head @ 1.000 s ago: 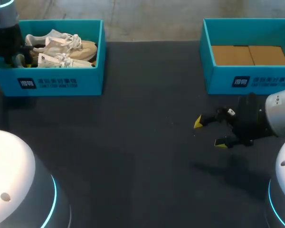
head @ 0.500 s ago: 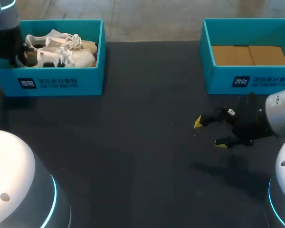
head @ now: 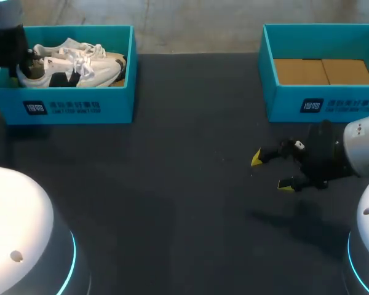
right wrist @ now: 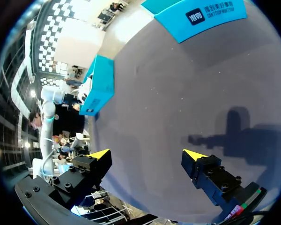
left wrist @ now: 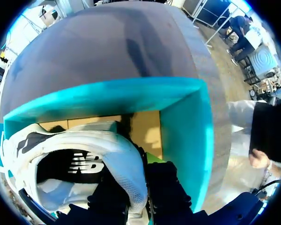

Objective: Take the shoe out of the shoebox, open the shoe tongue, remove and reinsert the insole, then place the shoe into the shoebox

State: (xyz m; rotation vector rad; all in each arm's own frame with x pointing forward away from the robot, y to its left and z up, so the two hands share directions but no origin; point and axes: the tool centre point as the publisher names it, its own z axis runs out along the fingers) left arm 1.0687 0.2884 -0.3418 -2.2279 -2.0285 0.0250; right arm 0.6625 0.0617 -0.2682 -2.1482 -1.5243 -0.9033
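A white sneaker [head: 71, 64] with a dark side logo lies in the left teal shoebox [head: 80, 107], its heel toward my left arm. My left gripper [head: 21, 66] is inside the box's left end, shut on the heel. In the left wrist view the dark fingers [left wrist: 166, 187] pinch the heel collar of the sneaker [left wrist: 84, 154], one inside and one outside; the gripper [left wrist: 140, 187] has one tip hidden by the shoe. My right gripper [head: 272, 171] hangs open over the bare table, nothing between its fingers. In the right wrist view that gripper [right wrist: 146, 154] has the tabletop and both teal boxes ahead of it.
A second teal shoebox [head: 323, 101] stands at the back right, holding only its cardboard floor. The dark table [head: 172, 184] stretches between the boxes. The left box's wall [left wrist: 182, 136] rises close beside my left gripper.
My left gripper closed on the sneaker's heel and drew up and left; the sneaker turned so its logo side shows and sits higher in the box. The right arm stayed still.
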